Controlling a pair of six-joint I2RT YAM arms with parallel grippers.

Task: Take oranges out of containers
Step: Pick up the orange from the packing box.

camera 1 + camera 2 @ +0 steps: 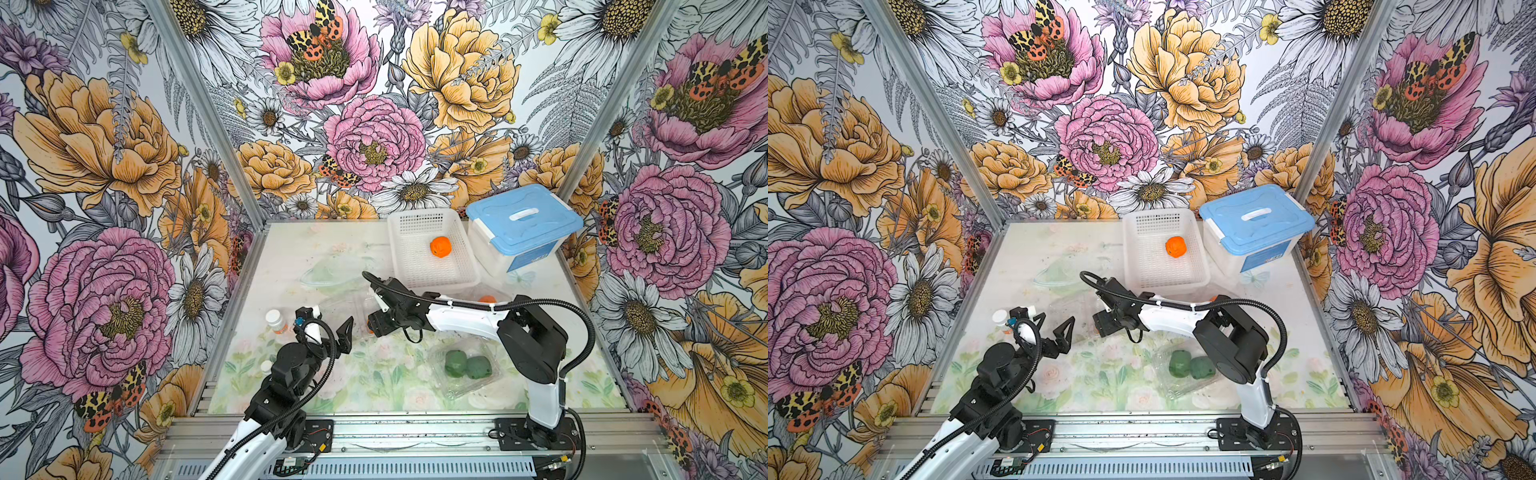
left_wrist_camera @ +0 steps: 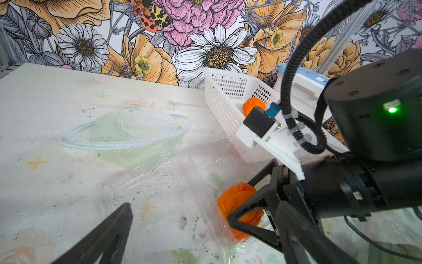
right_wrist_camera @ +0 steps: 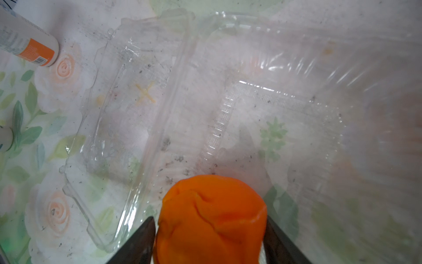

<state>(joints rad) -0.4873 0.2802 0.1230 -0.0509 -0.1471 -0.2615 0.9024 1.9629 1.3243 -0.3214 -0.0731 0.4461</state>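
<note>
My right gripper [image 3: 210, 228] is closing on a bright orange [image 3: 212, 217], a finger on each side. The left wrist view shows this orange [image 2: 237, 201] low in a corner of an open clear container [image 2: 205, 160], whose lid [image 3: 127, 102] lies flat beside its tray. In both top views the right gripper [image 1: 371, 326] [image 1: 1100, 328] reaches left across mid-table. My left gripper [image 1: 330, 322] [image 1: 1054, 324] hangs open and empty a little to its left. Another orange [image 1: 440, 246] lies in the white basket. A third [image 1: 487, 299] peeks from behind the right arm. Two dark green ones [image 1: 467, 365] sit in a closed container.
The white perforated basket [image 1: 419, 214] stands at the back, with the white tub with blue lid [image 1: 523, 224] to its right. A pill bottle [image 1: 276, 322] stands by the left gripper and a small white cap [image 1: 266, 366] lies nearer. A ringed planet is printed on the table top behind the open container.
</note>
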